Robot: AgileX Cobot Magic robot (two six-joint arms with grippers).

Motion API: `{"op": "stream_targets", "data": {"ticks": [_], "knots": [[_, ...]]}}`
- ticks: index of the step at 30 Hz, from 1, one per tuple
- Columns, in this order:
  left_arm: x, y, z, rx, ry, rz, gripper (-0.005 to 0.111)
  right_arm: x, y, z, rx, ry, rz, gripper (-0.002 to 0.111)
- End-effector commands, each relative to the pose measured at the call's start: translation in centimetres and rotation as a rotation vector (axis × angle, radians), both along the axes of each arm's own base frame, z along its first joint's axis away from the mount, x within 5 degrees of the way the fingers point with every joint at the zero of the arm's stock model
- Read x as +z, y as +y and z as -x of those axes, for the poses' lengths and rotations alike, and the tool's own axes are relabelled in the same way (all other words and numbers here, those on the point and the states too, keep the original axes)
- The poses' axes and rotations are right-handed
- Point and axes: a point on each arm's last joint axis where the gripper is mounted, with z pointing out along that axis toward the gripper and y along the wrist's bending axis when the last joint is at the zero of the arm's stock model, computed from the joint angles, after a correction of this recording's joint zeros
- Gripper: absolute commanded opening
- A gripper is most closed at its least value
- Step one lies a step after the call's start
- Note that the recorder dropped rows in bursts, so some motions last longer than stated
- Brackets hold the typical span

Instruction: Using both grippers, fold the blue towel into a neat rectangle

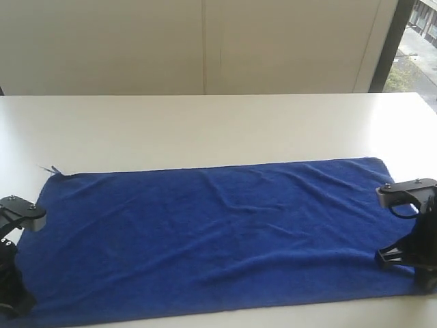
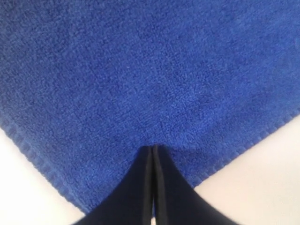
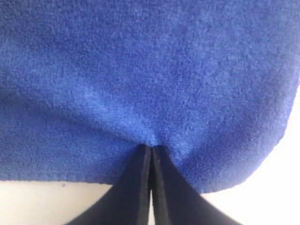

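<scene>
— Blue towel (image 1: 218,232), where?
— Spread flat lengthwise on the white table (image 1: 205,123), mild wrinkles. Nearest: left gripper (image 2: 153,148), jaws pressed together, pinching fabric at the near left corner.
— Right?
— Right gripper (image 3: 152,148) same, closed on a pucker of cloth at the near right corner. Far edge lies loose. Behind it more table, then pale wall (image 1: 136,41).

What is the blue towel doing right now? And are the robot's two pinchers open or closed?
towel: spread flat on the table, not folded, a few wrinkles.
left gripper: jaws shut, pinching the towel near a corner.
right gripper: jaws shut, pinching the towel near a corner.
</scene>
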Motion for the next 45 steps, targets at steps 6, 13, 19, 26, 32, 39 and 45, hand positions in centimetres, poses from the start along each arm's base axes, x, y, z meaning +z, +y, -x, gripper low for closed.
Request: {"op": "stream_targets", "data": {"ticks": [6, 13, 19, 26, 32, 39, 45], "knots": [[4.0, -0.3, -0.2, 0.014, -0.149, 0.04, 0.0, 2.7, -0.2, 0.1, 0.007, -0.076, 0.031, 0.0], [8.6, -1.1, -4.3, 0.125, -0.458, 0.142, 0.0, 9.0, -0.5, -3.5, -0.001, -0.424, 0.061, 0.0], [10.0, -1.1, -8.6, 0.131, -0.496, 0.145, 0.0, 8.9, -1.2, -7.9, 0.017, -0.416, 0.068, 0.0], [7.6, 0.2, -15.2, 0.116, -0.39, 0.088, 0.0, 8.4, -3.2, -14.3, 0.055, -0.383, 0.039, 0.0], [4.4, 0.2, -18.3, 0.108, -0.34, 0.056, 0.0, 7.1, -5.3, -17.9, 0.036, -0.391, -0.14, 0.0], [1.1, 0.6, -19.1, 0.077, -0.294, -0.003, 0.0, 3.7, -5.7, -19.9, 0.043, -0.372, -0.17, 0.0], [0.1, 0.7, -19.4, 0.076, -0.303, -0.013, 0.0, 1.0, -6.2, -20.4, 0.058, -0.34, -0.136, 0.0]]}}
